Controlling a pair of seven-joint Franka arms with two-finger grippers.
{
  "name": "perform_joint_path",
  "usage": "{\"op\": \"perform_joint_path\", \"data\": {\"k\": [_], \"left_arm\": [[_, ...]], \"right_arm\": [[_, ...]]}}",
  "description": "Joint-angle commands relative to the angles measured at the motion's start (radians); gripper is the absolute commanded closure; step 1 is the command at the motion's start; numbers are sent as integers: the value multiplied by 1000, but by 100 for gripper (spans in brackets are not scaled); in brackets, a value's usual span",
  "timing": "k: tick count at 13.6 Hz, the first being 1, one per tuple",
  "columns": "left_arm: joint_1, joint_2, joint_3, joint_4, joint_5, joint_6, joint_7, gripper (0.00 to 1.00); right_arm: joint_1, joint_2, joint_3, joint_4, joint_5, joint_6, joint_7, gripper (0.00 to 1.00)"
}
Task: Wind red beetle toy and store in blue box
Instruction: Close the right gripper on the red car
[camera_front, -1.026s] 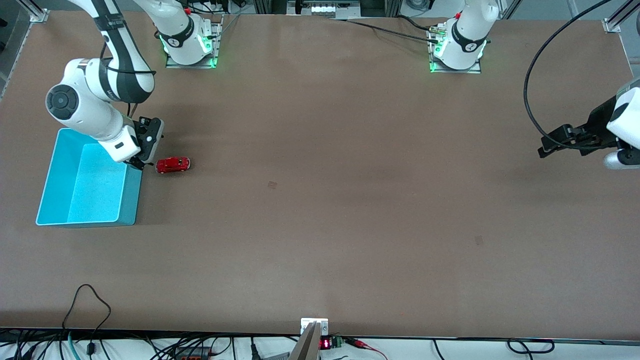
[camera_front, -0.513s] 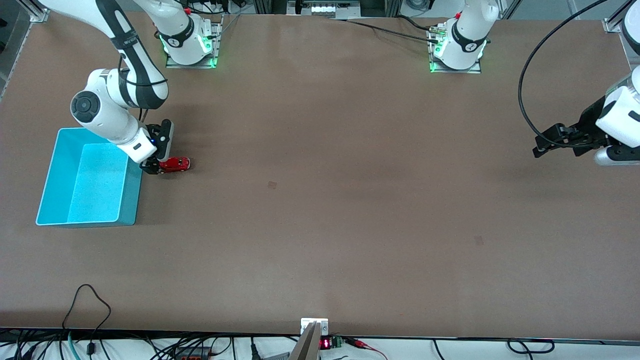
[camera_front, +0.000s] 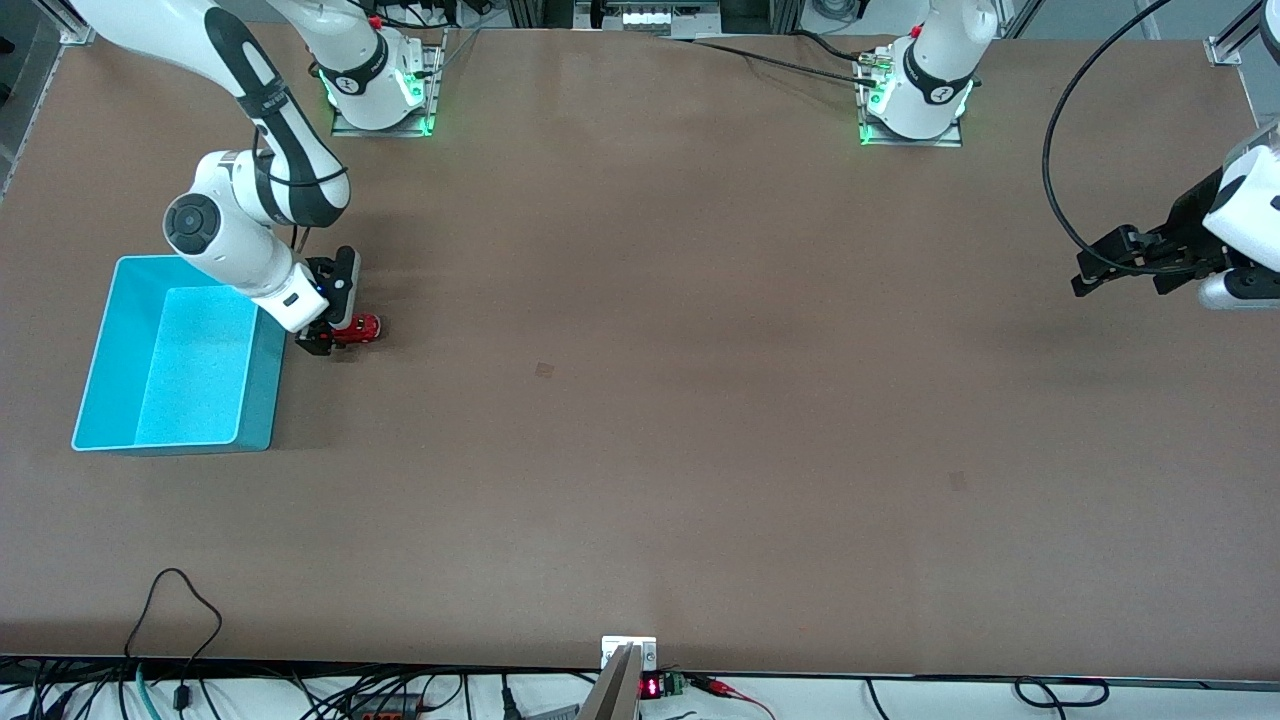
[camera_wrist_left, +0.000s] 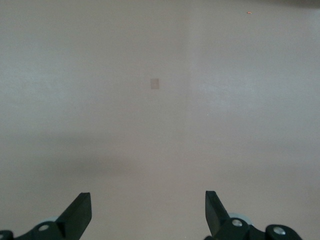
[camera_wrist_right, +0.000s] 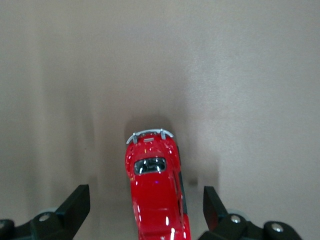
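- the blue box (camera_front: 100, 400) is sitting on the table (camera_front: 640, 450) toward the right arm's end.
- the red car (camera_wrist_right: 156, 190) is lying on the table just beside the box, between the spread fingers (camera_wrist_right: 75, 205) of the right gripper (camera_front: 335, 325), neither finger touching it.
- the left gripper (camera_wrist_left: 147, 212) is waiting over bare table at the left arm's end, fingers spread.

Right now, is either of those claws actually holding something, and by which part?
Nothing is held. The right gripper is open, its fingers either side of the red beetle toy without touching it. The left gripper is open over bare table, waiting.
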Motion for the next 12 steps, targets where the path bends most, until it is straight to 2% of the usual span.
{"op": "perform_joint_path", "data": {"k": [1,2,3,8,11,12], "left_arm": [[-4,9,-4,28,19,-27,7,0],[-5,9,-4,27,19,-32,13,0],[-5,7,-4,28,20,-41,21,0],[-2,6,-2,28,19,-47,21,0],[-2,4,-2,28,20,-49,21,0],[-2,4,-2,28,20,-47,21,0]], "right_arm": [[-9,15,10,-2,-1,29,-25,28],[-9,17,10,0,-1,36,-51,81],[-6,17,11,3,0,40,-53,98],[6,17,14,38,12,35,5,100],[6,8,34,90,16,23,132,100],[6,3,34,130,17,-32,193,100]]}}
